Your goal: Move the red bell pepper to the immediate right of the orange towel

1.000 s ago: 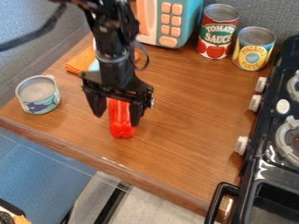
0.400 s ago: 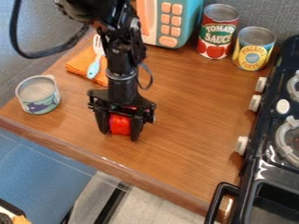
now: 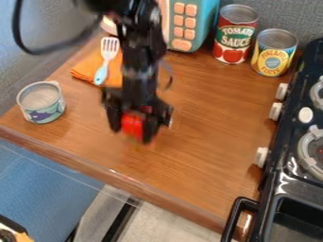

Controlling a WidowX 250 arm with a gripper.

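Main risk: the slick-looking red plastic bell pepper [image 3: 131,125] slips. It sits low between the fingers, with only its sides backed, so a quick swing could twist it or drop it short. Second risk: a carry that is too low. Arm crosses right over the target area, and the white-and-blue slotted utensil [image 3: 101,73] lies on the folded orange cloth towel [image 3: 87,67]; clipping either one would shift the reference, likely if the path drifts left. Placement could also miss: released too near, pepper lands on the cloth; too far over, no longer immediately right. Towel's right edge is partly behind the arm, so that margin is hard to judge.

Gripper: black two-finger gripper [image 3: 131,134], pointing down, fingers parted by about the pepper's width, one on each side, pinching it. Pepper is in front of the towel, toward the near edge of the brown wooden counter [image 3: 208,118]. Blurred underneath, can't tell whether it clears the surface. No contact with towel or utensil.
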